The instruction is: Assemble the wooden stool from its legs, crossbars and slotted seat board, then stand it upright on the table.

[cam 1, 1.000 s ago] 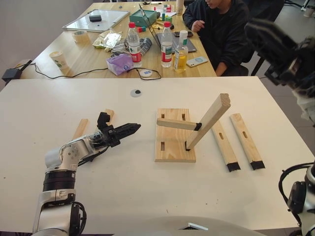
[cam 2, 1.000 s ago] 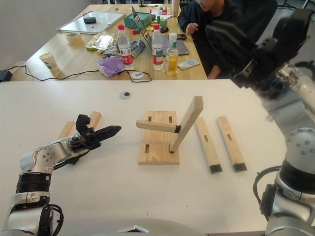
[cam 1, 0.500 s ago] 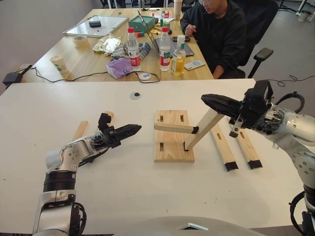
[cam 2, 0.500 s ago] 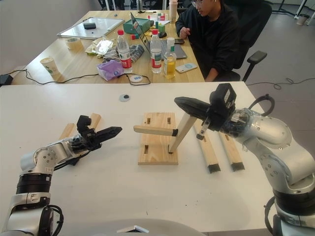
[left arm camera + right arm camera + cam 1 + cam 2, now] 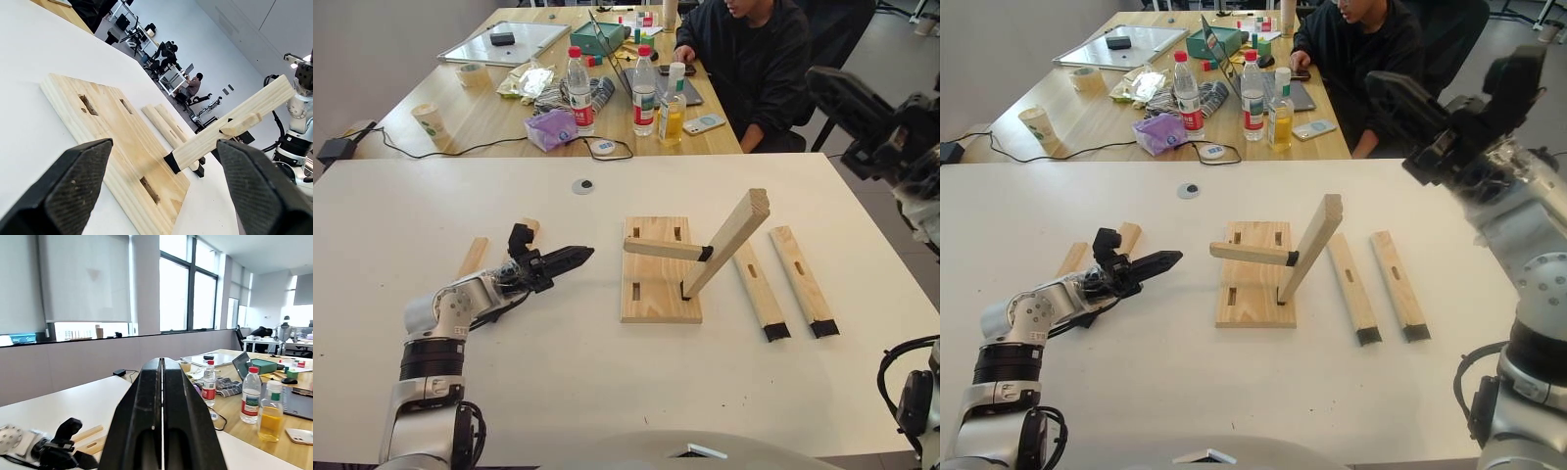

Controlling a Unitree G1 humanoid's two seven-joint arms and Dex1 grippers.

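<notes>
Right pincer (image 5: pixel 1381 84): half a second ago it was down at the top end of the leaning leg (image 5: pixel 732 238), over the right half of the table. It now stands raised well clear of the leg, high near the table's far right corner, fingers pressed together. The leg's top end is uncovered again.
</notes>
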